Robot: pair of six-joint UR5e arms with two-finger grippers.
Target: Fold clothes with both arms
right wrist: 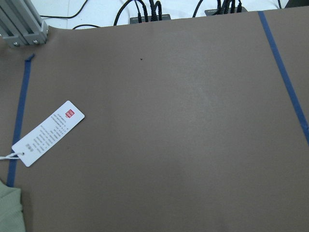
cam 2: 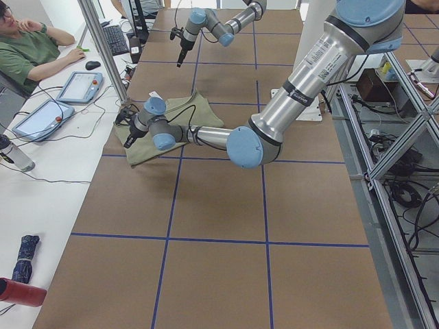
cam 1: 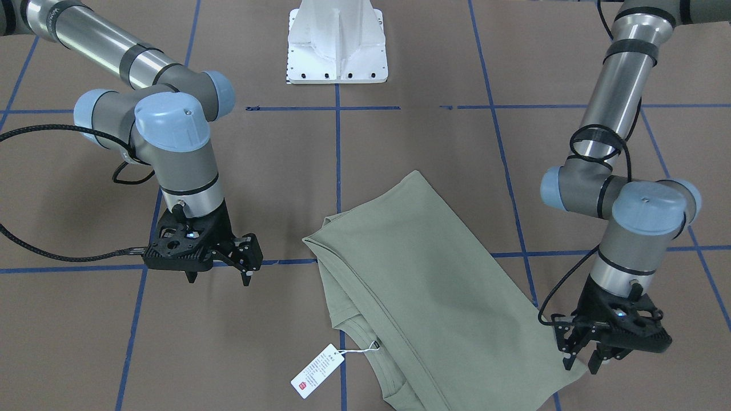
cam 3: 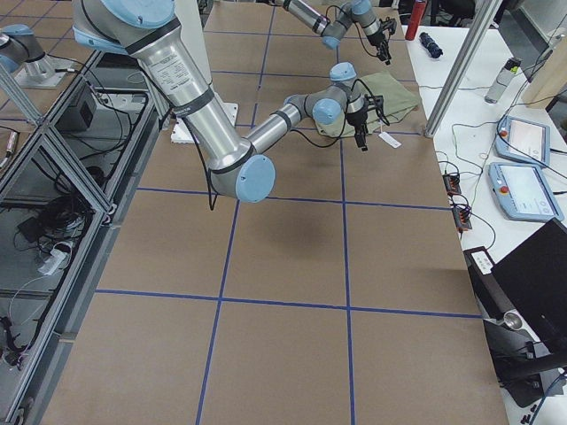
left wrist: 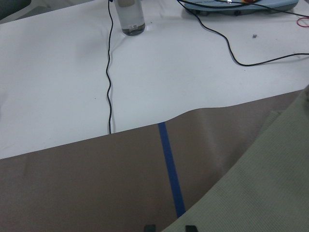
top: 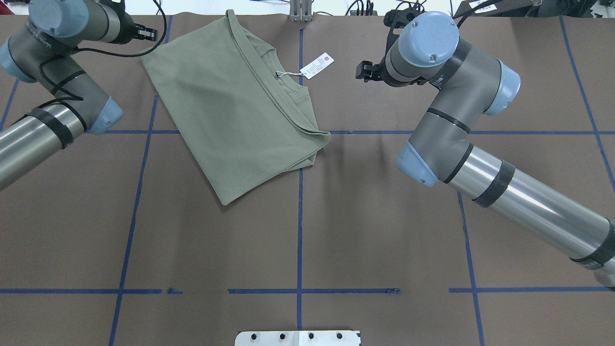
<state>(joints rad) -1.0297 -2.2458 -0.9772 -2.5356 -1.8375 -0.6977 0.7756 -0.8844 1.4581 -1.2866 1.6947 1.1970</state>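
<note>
The sage-green shirt [cam 1: 422,285] lies folded flat and skewed on the brown table, also in the overhead view [top: 230,110]. Its white hang tag [cam 1: 317,371] with a red mark rests on the table beside the collar, and shows in the right wrist view [right wrist: 47,133]. My left gripper [cam 1: 579,362] hovers open just over the shirt's outer corner; its fingertips [left wrist: 149,227] show apart at the fabric's edge [left wrist: 260,193]. My right gripper [cam 1: 220,278] hangs open and empty above bare table, well to the side of the shirt and apart from it.
The white pedestal base [cam 1: 337,45] stands at the robot's side of the table. Blue tape lines [top: 300,216] cross the brown surface. Beyond the far edge is a white desk with a bottle [left wrist: 130,17], cables and tablets. A seated person [cam 2: 27,48] is there.
</note>
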